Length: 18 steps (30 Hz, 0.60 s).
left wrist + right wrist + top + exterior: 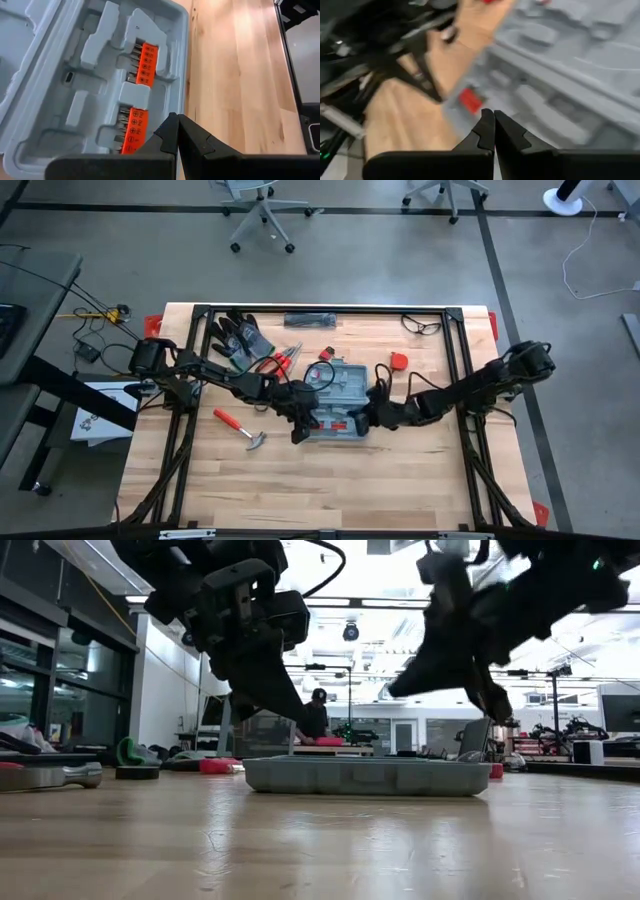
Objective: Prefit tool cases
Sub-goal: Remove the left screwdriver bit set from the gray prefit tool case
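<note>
A: Left gripper [176, 120] first: fingers pinched fully together, nothing between them, hovering at the near left corner of the flat blue-grey plastic clamshell tool case [338, 402]. Right gripper [493, 116] same story, tips closed and empty, hanging over the case's right side.

B: Where's the case?

A: Middle of the light wooden table [330, 480], lying open and flat, between the two grippers. Low view shows it sitting level on the wood [366, 776]. The left wrist view shows moulded recesses inside, with two orange bit holders [143, 62] seated in them.

B: Handling?

A: My read: thin moulded plastic, light, fairly stiff, though an open half probably flexes if levered from one corner. Smooth shell, likely to skate on the wood if pushed sideways. The bit holders could pop out if it's jolted.

B: Grip spot?

A: The rim wall at an edge looks best, thin enough for the fingers to straddle. Both sets need to part first. One gripper could press down to pin it while the other works. Avoid pinching inside the recesses.

B: Clutter?

A: Red-handled hammer [239, 429] left of the case, dark gloves [238, 336] and red-handled pliers [283, 361] behind, all apart from it.
</note>
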### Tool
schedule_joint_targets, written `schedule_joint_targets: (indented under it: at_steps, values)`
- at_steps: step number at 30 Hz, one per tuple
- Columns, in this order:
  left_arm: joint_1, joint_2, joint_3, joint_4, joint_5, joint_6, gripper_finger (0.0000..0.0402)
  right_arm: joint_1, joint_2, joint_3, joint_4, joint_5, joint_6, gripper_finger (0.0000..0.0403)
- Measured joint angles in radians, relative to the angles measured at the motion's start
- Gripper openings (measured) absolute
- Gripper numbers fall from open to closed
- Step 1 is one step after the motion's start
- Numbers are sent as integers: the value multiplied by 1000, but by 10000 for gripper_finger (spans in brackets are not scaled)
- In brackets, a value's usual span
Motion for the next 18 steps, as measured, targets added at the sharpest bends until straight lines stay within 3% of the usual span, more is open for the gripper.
schedule_joint_targets:
  at_steps: [5, 12, 18]
  values:
    - [0, 0, 0, -9, -5, 69, 0, 59, 1, 41, -3, 0, -60, 0]
    - [-3, 0, 0, -61, -119, 95, 4, 78, 2, 43, -60, 1, -46, 0]
    - [-10, 0, 0, -83, -96, 145, 39, 78, 2, 43, -93, 4, -34, 0]
